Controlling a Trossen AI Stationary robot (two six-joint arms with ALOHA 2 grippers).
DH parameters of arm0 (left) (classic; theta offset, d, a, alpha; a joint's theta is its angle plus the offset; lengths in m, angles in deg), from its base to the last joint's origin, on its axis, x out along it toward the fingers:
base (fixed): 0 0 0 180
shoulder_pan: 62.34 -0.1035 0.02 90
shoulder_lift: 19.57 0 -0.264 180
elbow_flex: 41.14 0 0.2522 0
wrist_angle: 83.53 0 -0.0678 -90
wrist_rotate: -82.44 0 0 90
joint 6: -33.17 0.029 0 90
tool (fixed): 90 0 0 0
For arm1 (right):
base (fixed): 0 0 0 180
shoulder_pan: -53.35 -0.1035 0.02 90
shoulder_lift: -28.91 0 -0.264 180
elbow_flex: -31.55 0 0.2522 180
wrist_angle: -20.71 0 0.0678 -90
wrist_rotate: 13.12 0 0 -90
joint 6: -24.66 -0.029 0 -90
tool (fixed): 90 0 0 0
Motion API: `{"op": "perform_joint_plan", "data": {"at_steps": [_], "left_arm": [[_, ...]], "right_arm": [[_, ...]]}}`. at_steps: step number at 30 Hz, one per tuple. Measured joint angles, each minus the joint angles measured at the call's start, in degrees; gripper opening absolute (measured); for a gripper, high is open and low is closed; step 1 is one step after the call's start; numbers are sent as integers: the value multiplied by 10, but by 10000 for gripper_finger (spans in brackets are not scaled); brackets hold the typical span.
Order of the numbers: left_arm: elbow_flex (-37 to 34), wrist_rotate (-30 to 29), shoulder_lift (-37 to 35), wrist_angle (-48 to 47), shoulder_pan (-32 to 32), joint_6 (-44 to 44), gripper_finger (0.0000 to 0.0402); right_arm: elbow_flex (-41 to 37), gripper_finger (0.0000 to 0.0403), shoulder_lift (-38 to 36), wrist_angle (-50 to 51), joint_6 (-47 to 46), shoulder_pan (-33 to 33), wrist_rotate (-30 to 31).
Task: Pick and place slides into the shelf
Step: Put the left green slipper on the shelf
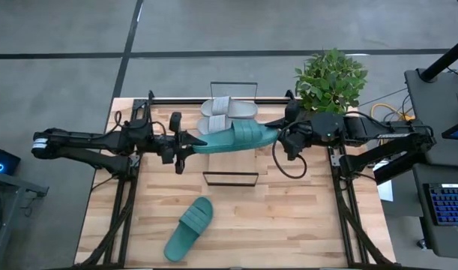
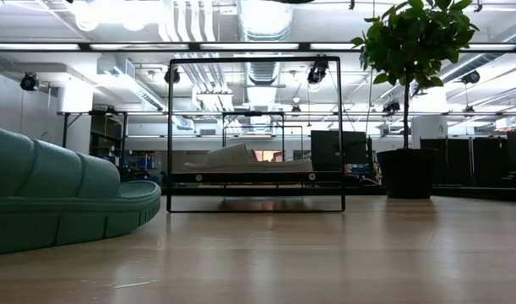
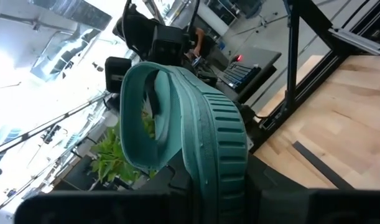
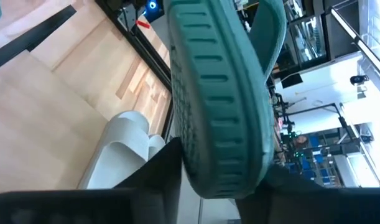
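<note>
- Left gripper (image 1: 185,145) clamped on one end of teal slide (image 1: 236,138), held above shelf (image 1: 230,178).
- Right gripper (image 1: 282,136) at the other end, fingers around it; grip not clear.
- Grey pair (image 1: 227,110) on shelf.
- Second teal slide (image 1: 189,228) on table (image 1: 288,217), well apart.

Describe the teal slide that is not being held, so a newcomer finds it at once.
Start from the butcher-block table and move to its near edge, away from the potted plant. The loose teal slide lies flat there, alone on bare wood; its twin, the held teal slide, hangs between both grippers above the shelf.
</note>
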Motion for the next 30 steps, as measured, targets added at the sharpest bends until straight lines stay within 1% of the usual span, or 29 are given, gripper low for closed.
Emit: {"op": "perform_joint_plan", "data": {"at_steps": [5, 7, 13, 14, 17, 21, 24, 27, 30], "left_arm": [[1, -2, 4, 1, 0, 1, 40], [1, -2, 3, 4, 0, 1, 40], [-2, -4, -3, 6, 0, -1, 41], [-2, -5, -4, 6, 0, -6, 48], [-2, -30, -4, 21, 0, -43, 94], [-3, -82, -7, 9, -1, -102, 165], [-1, -92, -8, -13, -1, -120, 212], [-4, -96, -11, -26, -1, -121, 249], [-2, -109, -18, -61, -1, -135, 273]], "right_arm": [[0, 57, 0, 2, 7, 0, -1], [-1, 40, 0, 5, 5, 0, -15], [-1, 37, 1, 6, 3, 0, -23], [-1, 37, 1, 5, 2, 0, -23], [-1, 37, 1, 3, -7, 0, -24], [-8, 37, 2, 0, -12, 0, 1], [-19, 37, 2, -10, -14, 0, 11], [-37, 37, 2, -31, -5, 0, 36], [-57, 35, 1, -38, -5, 0, 72]]}}
